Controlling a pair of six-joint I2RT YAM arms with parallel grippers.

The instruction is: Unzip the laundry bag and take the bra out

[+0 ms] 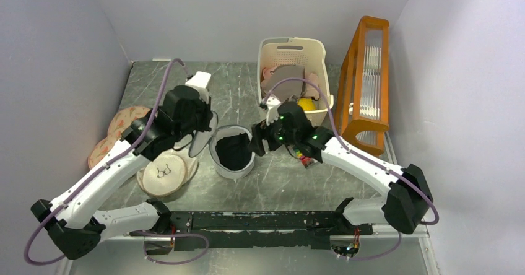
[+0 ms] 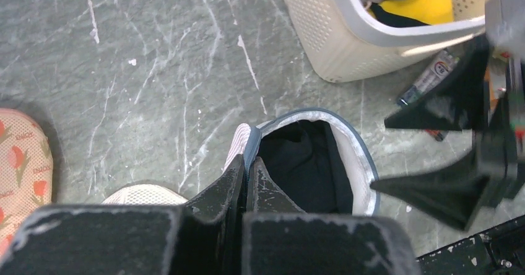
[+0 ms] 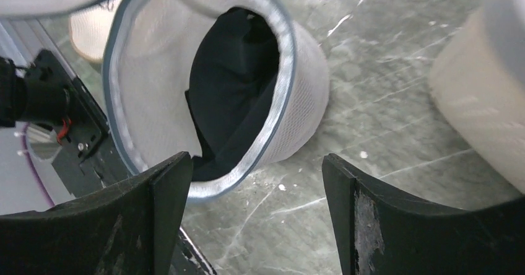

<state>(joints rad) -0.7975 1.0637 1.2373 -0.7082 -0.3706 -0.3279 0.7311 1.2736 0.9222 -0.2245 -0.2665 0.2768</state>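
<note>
The laundry bag (image 1: 233, 163) is a round white mesh pouch with a grey-blue zip rim, standing open in the middle of the table. The black bra (image 1: 234, 148) lies inside it. My left gripper (image 1: 210, 129) is shut on the edge of the bag's raised lid, left of the opening; in the left wrist view the gripper (image 2: 247, 162) pinches the lid's edge beside the opening. My right gripper (image 1: 255, 140) is open and empty at the bag's right edge. In the right wrist view this gripper (image 3: 254, 163) hangs over the bag's (image 3: 303, 108) near rim, with the bra (image 3: 229, 89) showing inside.
A cream slatted basket (image 1: 309, 52) with clothes stands behind the bag. An orange rack (image 1: 365, 77) leans at the back right. Flat cream round pads (image 1: 164, 173) and pink patterned pads (image 1: 124, 123) lie at the left. A small colourful tube (image 2: 427, 77) lies by the basket.
</note>
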